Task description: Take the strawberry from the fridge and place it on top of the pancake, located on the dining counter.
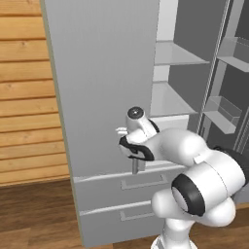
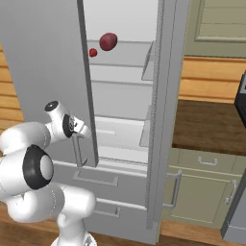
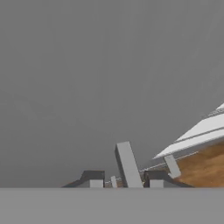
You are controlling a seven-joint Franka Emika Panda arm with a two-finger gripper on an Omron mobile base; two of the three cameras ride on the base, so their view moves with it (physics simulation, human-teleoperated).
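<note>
- Two red items sat on an upper shelf inside the fridge [image 2: 122,86]; the smaller, the strawberry [image 2: 93,52], lay beside a larger one [image 2: 108,42].
- Claw [image 3: 124,183] open around the left door's handle [image 3: 127,164].
- Door-opening step; next likely called for swinging that door [image 1: 104,87] wider, then reaching up.

One tall light grey fridge [image 2: 43,57] stands here, with one of its doors swung open. Below the doors I count two lower drawers [image 2: 96,178], each with one bar handle. Inside, on an upper shelf, two dark red rounded things: one larger berry-like piece [image 2: 108,41] and one smaller [image 2: 93,52]. Three pale grey shelves [image 2: 120,80] are in sight. One white robot arm [image 2: 33,163] rises in front. Two green-grey cabinet doors [image 2: 202,192] sit at the right.
</note>
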